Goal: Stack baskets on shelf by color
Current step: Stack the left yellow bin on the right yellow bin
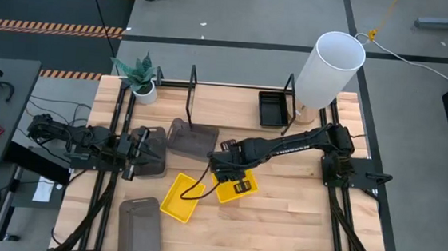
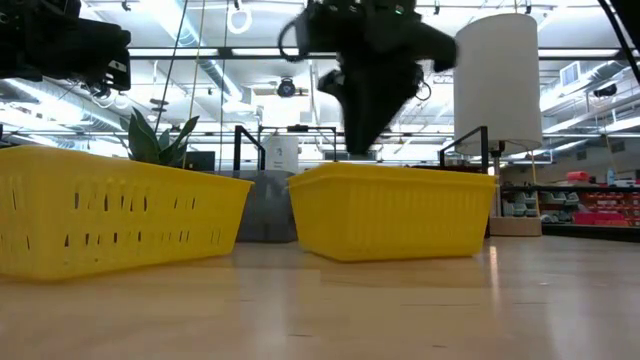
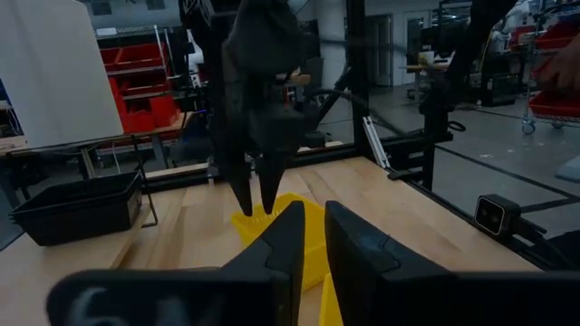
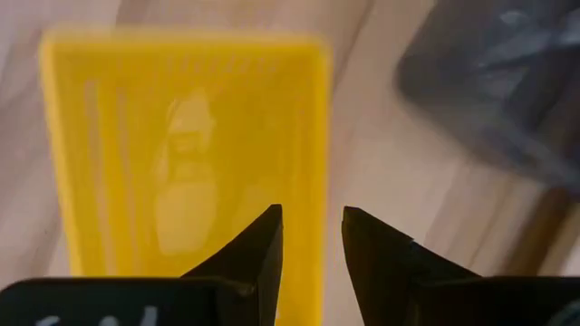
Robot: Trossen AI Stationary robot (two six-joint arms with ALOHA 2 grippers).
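Landmark: the white cylinder [image 1: 331, 67], standing at the table's [image 1: 297, 219] far right corner.
Right gripper: the right gripper [image 1: 236, 181] reaches far out from the cylinder toward the table's middle and hangs over a yellow basket [image 1: 236, 185]. In its wrist view the two fingers stand a little apart, one on each side of that basket's long wall [image 4: 319, 172], with no contact that I can make out. It has hold of nothing that shows.
Left gripper: the left gripper [image 1: 135, 152] is well across the table from the cylinder, at the left side, over a grey basket [image 1: 151, 150]. Its fingers [image 3: 288, 237] show a narrow gap in its wrist view; whether they pinch the basket's rim, I cannot tell.
Second yellow basket: a second yellow basket [image 1: 181, 197] lies just beside the first, on the side away from the cylinder, tilted.
Other grey baskets: one grey tray [image 1: 192, 138] lies between the left gripper and the cylinder; another [image 1: 137, 227] is at the near edge, farthest from the cylinder.
Black basket: a black basket [image 1: 273, 108] sits just beside the cylinder, inside the shelf [image 1: 193, 84] frame along the far edge.
Plant: a potted plant [image 1: 140, 76] is at the far left corner.
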